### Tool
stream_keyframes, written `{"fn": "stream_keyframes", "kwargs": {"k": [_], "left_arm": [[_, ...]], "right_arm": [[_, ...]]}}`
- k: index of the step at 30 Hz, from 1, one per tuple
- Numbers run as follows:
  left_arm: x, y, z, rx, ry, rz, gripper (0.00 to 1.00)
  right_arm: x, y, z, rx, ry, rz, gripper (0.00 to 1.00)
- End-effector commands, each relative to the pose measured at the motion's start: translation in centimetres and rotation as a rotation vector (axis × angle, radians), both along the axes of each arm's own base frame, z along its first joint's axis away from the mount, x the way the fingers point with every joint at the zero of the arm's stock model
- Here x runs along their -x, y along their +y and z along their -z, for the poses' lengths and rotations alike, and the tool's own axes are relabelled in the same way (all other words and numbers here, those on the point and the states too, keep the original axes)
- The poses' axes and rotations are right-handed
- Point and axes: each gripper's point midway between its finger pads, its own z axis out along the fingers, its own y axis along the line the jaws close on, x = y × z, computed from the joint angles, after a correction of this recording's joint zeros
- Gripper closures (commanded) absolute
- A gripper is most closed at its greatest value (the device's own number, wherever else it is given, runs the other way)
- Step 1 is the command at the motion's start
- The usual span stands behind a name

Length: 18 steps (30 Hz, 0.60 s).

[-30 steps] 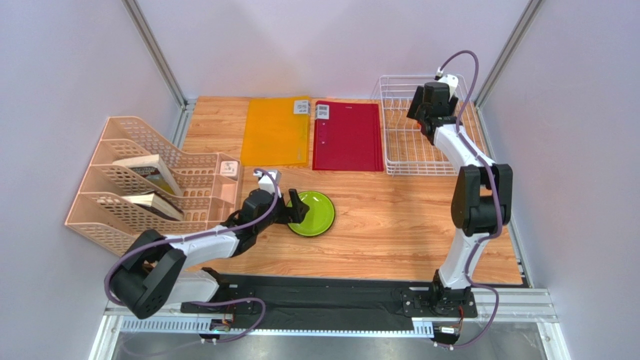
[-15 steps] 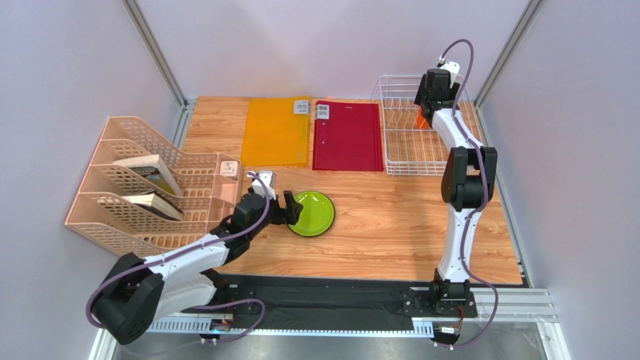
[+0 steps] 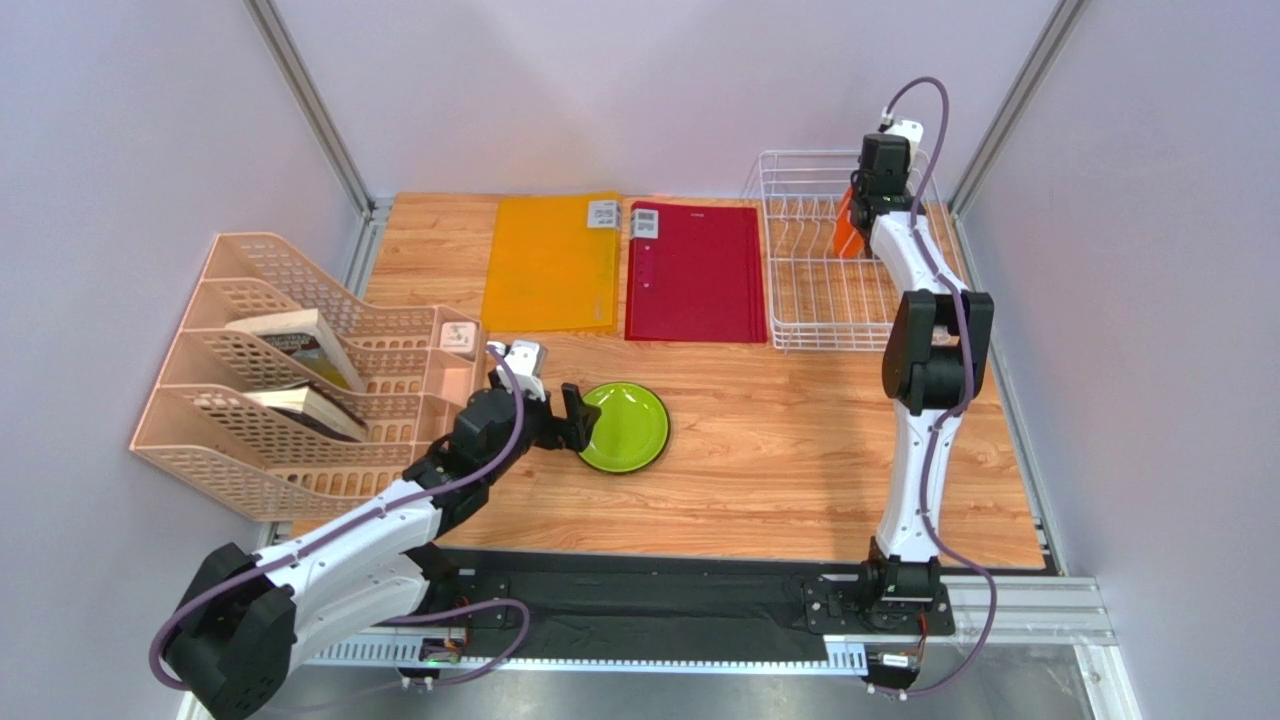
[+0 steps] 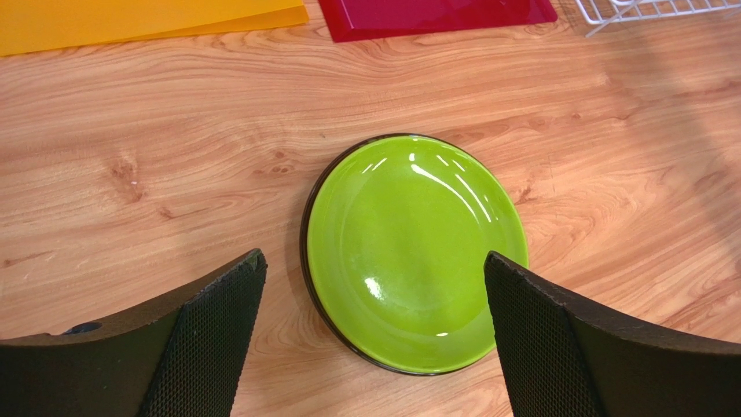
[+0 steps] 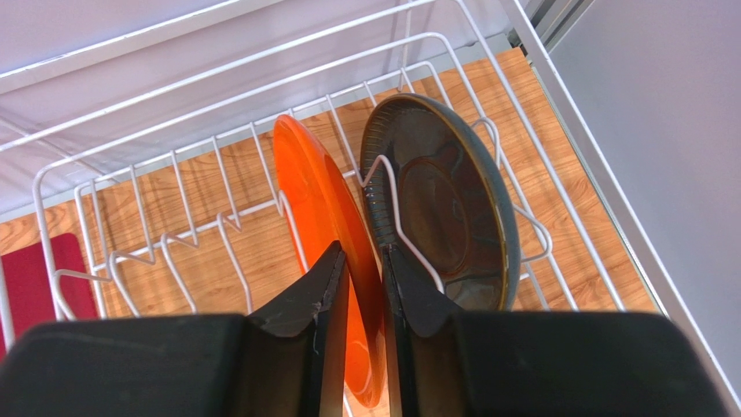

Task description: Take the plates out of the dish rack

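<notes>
Edgewise in dish rack (image 3: pixel 824 300), orange plate (image 5: pixel 313 182) pinched by right claw (image 5: pixel 363 252); left claw (image 4: pixel 372 261) wide open beside flat green plate (image 4: pixel 416 217).

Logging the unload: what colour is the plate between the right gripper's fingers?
An orange round plate, clearest in the right wrist view.

Three plates can be counted: one lime green plate (image 4: pixel 416 252), one orange plate (image 5: pixel 326 217) and one dark grey-teal plate (image 5: pixel 452 217); a dark rim shows under the green one, and whether that is a fourth plate cannot be told. There is one white wire dish rack (image 3: pixel 812 300); two flat folders, one orange folder (image 3: pixel 552 264) and one red folder (image 3: pixel 694 272); two small white labels (image 3: pixel 604 213), one on each folder. One beige file organiser (image 3: pixel 226 450) holds two books (image 3: pixel 301 338); there are two robot arms, one left arm (image 3: pixel 376 525) and one right arm (image 3: pixel 932 375).
</notes>
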Motion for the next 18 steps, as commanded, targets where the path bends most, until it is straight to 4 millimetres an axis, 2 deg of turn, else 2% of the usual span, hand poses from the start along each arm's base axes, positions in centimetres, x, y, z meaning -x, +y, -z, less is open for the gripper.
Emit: {"fn": "stream_keyframes", "kwargs": {"k": [1, 7, 11, 14, 18], "left_arm": [[-0.6, -0.5, -1.7, 0.007, -0.043, 0.008, 0.0], [-0.7, -0.5, -1.1, 0.009, -0.03, 0.004, 0.0], [-0.7, -0.5, -0.9, 0.011, -0.029, 0.002, 0.0], [-0.7, -0.4, -0.8, 0.007, -0.03, -0.001, 0.0], [-0.8, -0.4, -0.7, 0.006, -0.03, -0.003, 0.0]], "right_arm": [[-0.5, 0.4, 0.3, -0.009, 0.011, -0.032, 0.81], [-0.2, 0.4, 2.0, 0.006, 0.058, -0.048, 0.85], [-0.1, 0.3, 2.8, 0.017, 0.08, -0.051, 0.78], [0.2, 0.0, 3.4, 0.034, 0.102, -0.043, 0.67], [0.5, -0.5, 3.6, 0.075, 0.123, -0.027, 0.69]]}}
